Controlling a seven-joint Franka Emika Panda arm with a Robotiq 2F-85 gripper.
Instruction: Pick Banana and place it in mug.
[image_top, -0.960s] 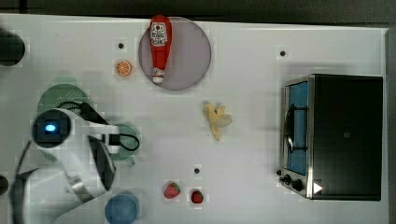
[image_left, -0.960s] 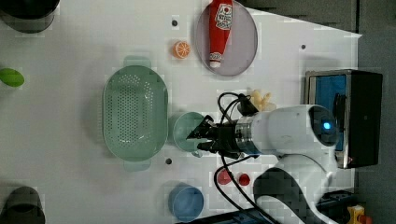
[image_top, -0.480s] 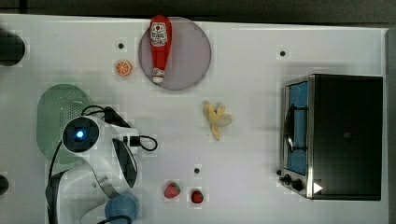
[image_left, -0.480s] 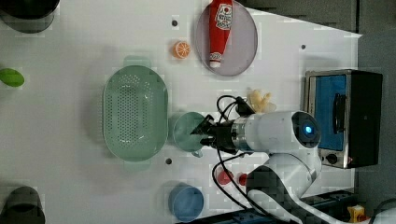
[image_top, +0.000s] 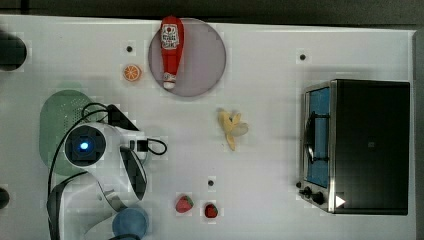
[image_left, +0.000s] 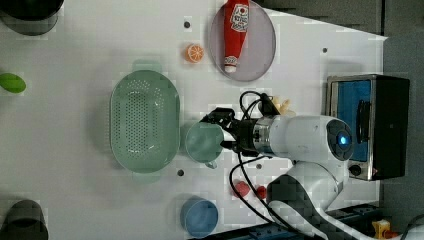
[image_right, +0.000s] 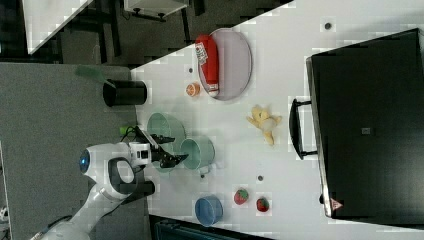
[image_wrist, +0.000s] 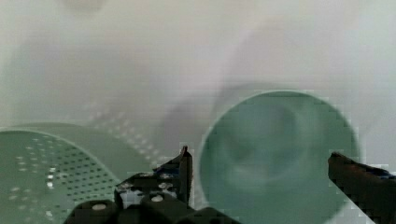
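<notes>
The pale yellow banana (image_top: 231, 127) lies loose on the white table with its peel flaps spread, to the left of the toaster oven in the top view, also seen as the banana (image_right: 264, 121). The mint-green mug (image_left: 202, 142) stands upright beside the colander, and nothing shows inside it. My gripper (image_left: 220, 130) hovers at the mug's rim on the left view's right, far from the banana. In the wrist view my gripper (image_wrist: 259, 156) is open, with its black fingers (image_wrist: 182, 163) spread wide and the mug (image_wrist: 275, 154) below, nothing held between them.
A green perforated colander (image_left: 145, 120) sits against the mug's other side. A blue cup (image_left: 199, 217), two strawberries (image_top: 184, 203), an orange slice (image_top: 132, 73), a ketchup bottle (image_top: 170, 50) on a grey plate (image_top: 200, 60) and a toaster oven (image_top: 360, 145) share the table.
The arm has shifted toward the top view's right, bringing the gripper over the mug. The fingers have spread wider apart. The banana has not moved.
</notes>
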